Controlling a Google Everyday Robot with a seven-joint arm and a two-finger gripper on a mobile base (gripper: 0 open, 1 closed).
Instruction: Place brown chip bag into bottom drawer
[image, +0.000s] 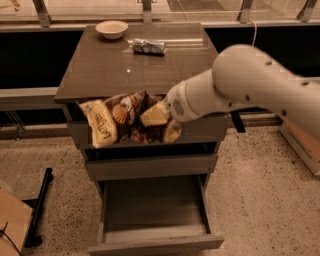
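Note:
The brown chip bag (122, 120) hangs in the air in front of the cabinet's top drawer, its pale yellow end to the left. My gripper (161, 122) is shut on the bag's right part, with the white arm reaching in from the right. The bottom drawer (154, 212) stands pulled open below the bag, and its boxy interior holds nothing that I can see.
On the cabinet top (100, 70) a white bowl (111, 29) sits at the back left and a silver foil packet (148, 46) at the back middle. A black stand (37, 210) lies on the floor at left. A cardboard box (302, 145) is at right.

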